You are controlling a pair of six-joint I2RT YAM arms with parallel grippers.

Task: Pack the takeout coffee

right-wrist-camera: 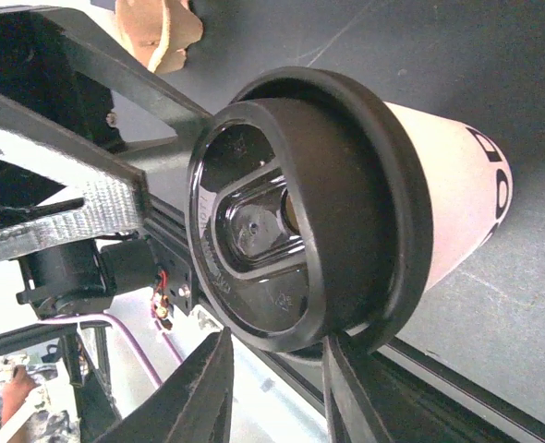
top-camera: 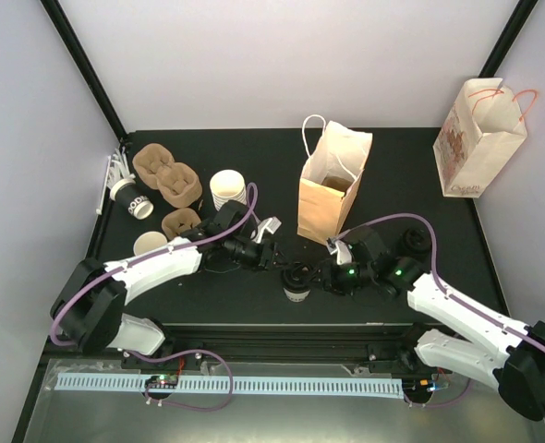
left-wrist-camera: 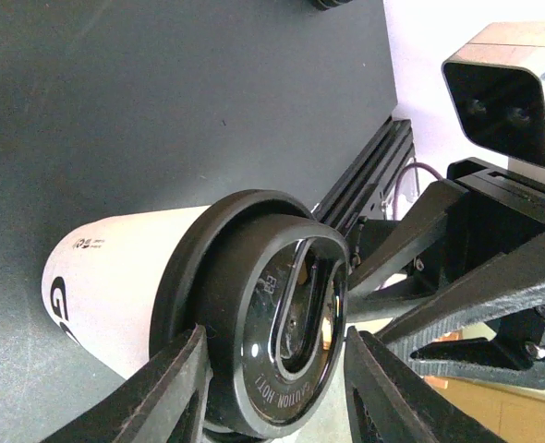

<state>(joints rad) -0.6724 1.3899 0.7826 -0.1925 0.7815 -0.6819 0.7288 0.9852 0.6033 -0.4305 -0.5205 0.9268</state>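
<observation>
One takeout coffee cup (top-camera: 296,286), white with a black lid, stands at the table's near middle between both grippers. In the left wrist view the cup's white side (left-wrist-camera: 115,277) and its lid (left-wrist-camera: 282,305) take up the lower middle and left. My left gripper (left-wrist-camera: 277,343) is open with its fingers on either side of the lid; one finger touches it, and the other stands a little off. In the right wrist view my right gripper (right-wrist-camera: 277,346) is open just below the lid (right-wrist-camera: 291,212); one finger touches the lid's rim. From above, the left gripper (top-camera: 274,258) and the right gripper (top-camera: 320,274) flank the cup.
A brown paper bag (top-camera: 328,185) stands open behind the cup. A white printed bag (top-camera: 478,138) stands far right. At far left are brown pulp carriers (top-camera: 166,175), a lidded cup on its side (top-camera: 131,198), a stack of white cups (top-camera: 227,189) and an open cup (top-camera: 149,243).
</observation>
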